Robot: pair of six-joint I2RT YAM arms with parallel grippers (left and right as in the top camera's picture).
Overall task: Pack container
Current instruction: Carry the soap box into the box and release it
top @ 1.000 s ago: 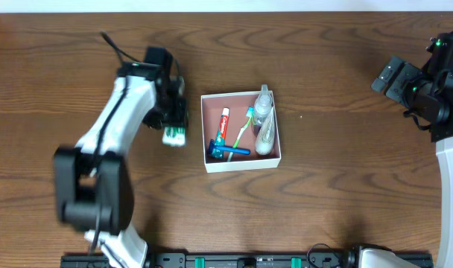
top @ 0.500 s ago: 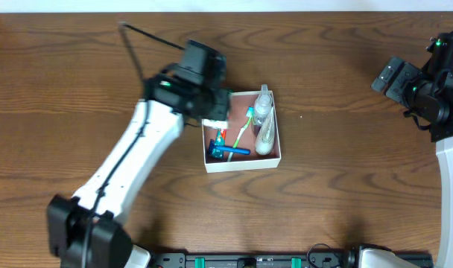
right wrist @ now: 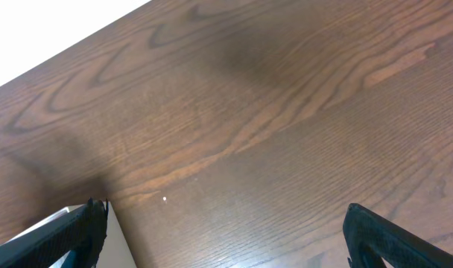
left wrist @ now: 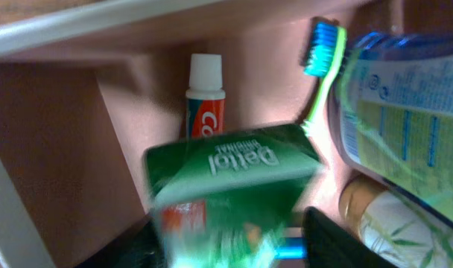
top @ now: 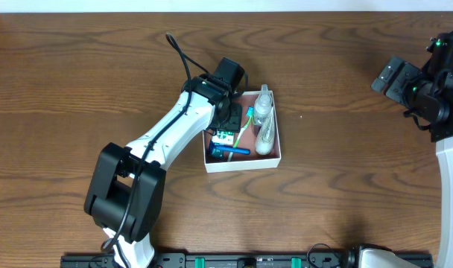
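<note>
The container [top: 241, 164] is a shallow white-walled square box with a pink-brown inside, at mid table. It holds a toothpaste tube [left wrist: 206, 97], a green toothbrush [top: 245, 124], a blue razor [top: 236, 151] and two bottles [top: 264, 123]. My left gripper [top: 226, 128] reaches into its left half. In the left wrist view, a green-and-white Dettol packet [left wrist: 234, 175] lies blurred between the left gripper's [left wrist: 226, 251] spread fingers, with a gap on the right side. The packet also shows from overhead [top: 225, 138]. My right gripper [top: 394, 78] is open and empty, far right.
Bare brown wood table [top: 346, 186] surrounds the container. The right wrist view shows mostly table wood [right wrist: 271, 134] between that gripper's wide fingers [right wrist: 230, 231]. The container's white wall [left wrist: 100, 26] stands close ahead of the left gripper.
The left arm has swung right from the table's left side, carrying the green packet, to inside the container. The packet now looks loose between the fingers. The right arm has not moved.
</note>
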